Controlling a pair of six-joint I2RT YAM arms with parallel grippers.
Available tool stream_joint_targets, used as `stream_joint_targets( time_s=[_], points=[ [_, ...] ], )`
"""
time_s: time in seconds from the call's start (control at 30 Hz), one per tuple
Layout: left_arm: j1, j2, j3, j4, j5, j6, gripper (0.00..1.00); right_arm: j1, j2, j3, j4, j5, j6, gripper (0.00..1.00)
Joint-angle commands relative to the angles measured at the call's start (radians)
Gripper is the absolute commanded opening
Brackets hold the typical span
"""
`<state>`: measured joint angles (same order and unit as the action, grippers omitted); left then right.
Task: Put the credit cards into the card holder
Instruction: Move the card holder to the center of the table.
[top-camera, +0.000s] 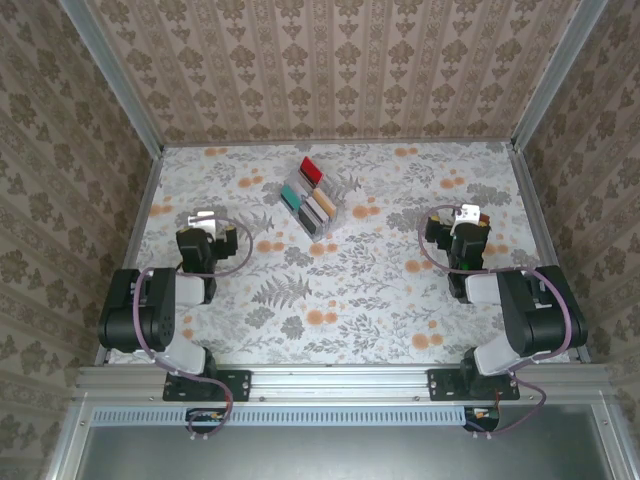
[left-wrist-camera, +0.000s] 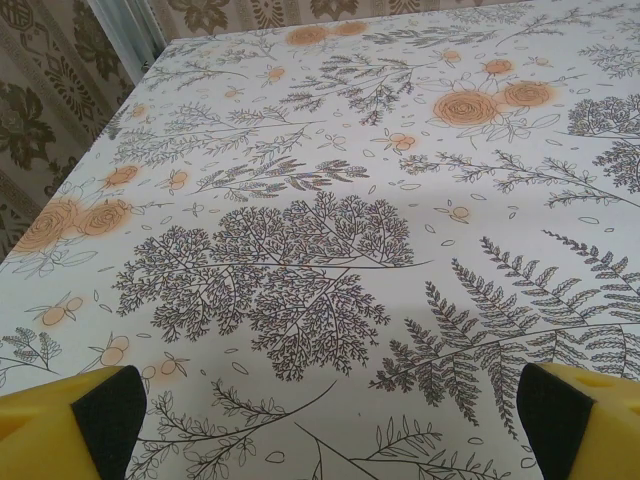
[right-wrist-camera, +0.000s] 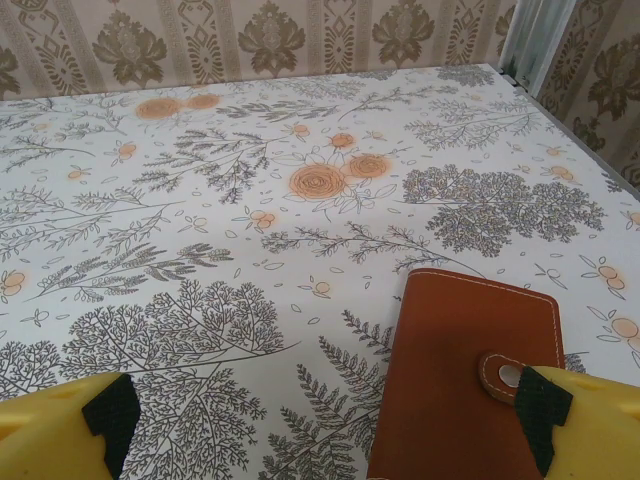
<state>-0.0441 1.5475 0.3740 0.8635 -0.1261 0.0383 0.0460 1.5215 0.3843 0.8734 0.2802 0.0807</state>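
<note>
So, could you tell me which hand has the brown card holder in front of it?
The right hand: the closed card holder lies beneath its open fingers; the left hand faces floral tabletop.

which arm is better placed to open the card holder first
Right. The closed brown card holder lies right in front of the open right gripper, while the open left gripper faces patterned tablecloth.

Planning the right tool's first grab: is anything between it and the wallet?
Nothing visible does. The wallet lies flat on the table right in front of the open right tool, clasp tab up.
</note>
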Motion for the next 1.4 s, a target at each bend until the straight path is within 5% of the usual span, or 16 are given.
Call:
stream_joint_targets(
  time_s=[0.0,0.3,0.73,0.87,0.97,1.1,1.23,1.37],
  points=[
    [0.007,-0.011,0.024,0.006,0.015,-0.002,1.0,0.009,0.007,0.0,0.029,0.008,-0.012,1.0],
    [0.007,-0.013,0.019,0.012,0.018,0.001,1.0,0.008,0.007,-0.003,0.03,0.004,-0.012,1.0],
    [-0.028,-0.099,-0.151,0.265,-0.024,0.029,1.0,0.012,-0.055,0.022,-0.063,-0.037,-0.036,1.0],
    [-0.022,-0.32,-0.129,0.004,-0.079,-0.04,1.0,0.005,-0.209,0.179,-0.522,0.032,0.092,1.0],
    [-0.009,-0.55,-0.034,-0.389,-0.095,-0.157,1.0,0.0,-0.232,0.383,-0.965,0.069,0.214,1.0],
    [0.01,-0.755,0.113,-0.865,-0.144,-0.434,1.0,-0.021,-0.246,0.455,-1.167,-0.023,0.323,0.98],
    [0.026,-0.834,0.179,-0.974,0.173,-0.43,1.0,-0.102,-0.2,0.507,-1.243,-0.29,0.393,0.84],
    [0.01,-0.831,0.206,-0.981,0.377,-0.497,1.0,-0.111,-0.082,0.604,-1.29,-0.364,0.382,0.67]
  ],
)
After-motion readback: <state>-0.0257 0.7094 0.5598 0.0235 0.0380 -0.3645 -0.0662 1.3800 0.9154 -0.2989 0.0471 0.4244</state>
